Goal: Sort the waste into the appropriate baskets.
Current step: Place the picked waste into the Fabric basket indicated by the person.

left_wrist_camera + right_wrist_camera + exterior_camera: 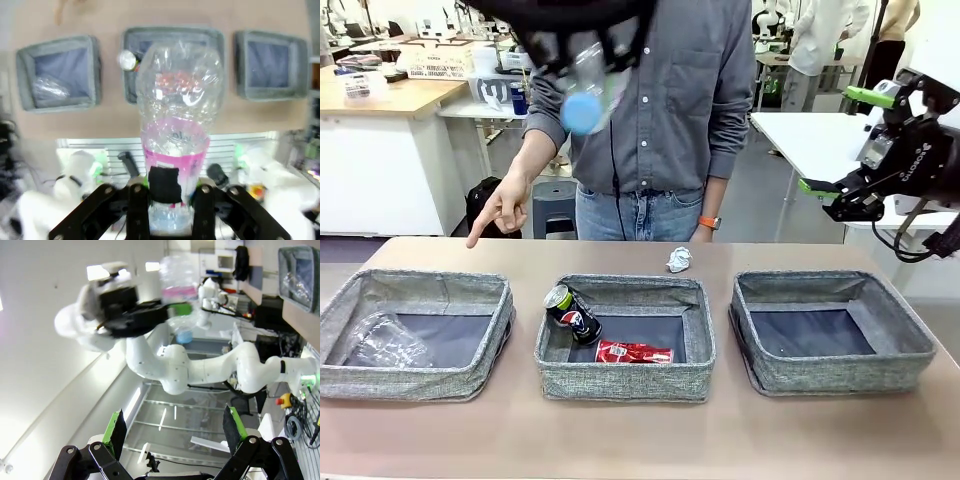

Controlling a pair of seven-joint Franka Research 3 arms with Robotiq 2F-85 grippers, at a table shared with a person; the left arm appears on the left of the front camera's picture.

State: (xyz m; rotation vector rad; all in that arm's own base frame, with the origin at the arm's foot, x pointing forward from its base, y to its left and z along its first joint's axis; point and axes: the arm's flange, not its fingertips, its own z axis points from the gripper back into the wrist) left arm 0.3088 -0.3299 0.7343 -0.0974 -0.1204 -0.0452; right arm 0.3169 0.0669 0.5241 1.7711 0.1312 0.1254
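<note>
The left gripper (171, 197) hangs high above the table, its jaws pinching a clear plastic bottle (176, 120) near the capped end. In the left wrist view the bottle's long axis runs straight out from the fingers, base pointing down toward the middle basket (215, 37), a pink label around its lower half. From the front the bottle (588, 85) is blurred at the top of the picture, its blue cap facing the camera.

The right gripper (832, 190) is raised off to the right of the table, jaws spread wide with nothing between them.

The left basket (470, 375) holds crushed clear plastic (388, 340). The middle basket (620, 380) holds a dark can (570, 310), leaning against the left wall with its green top pointing up and left, and a red can (634, 352) lying on its side, long axis left to right. A paper ball (679, 260) lies on the table just behind the middle basket. The right basket (840, 375) sits to the right.

A person's hand (500, 212) points down behind the left basket.
</note>
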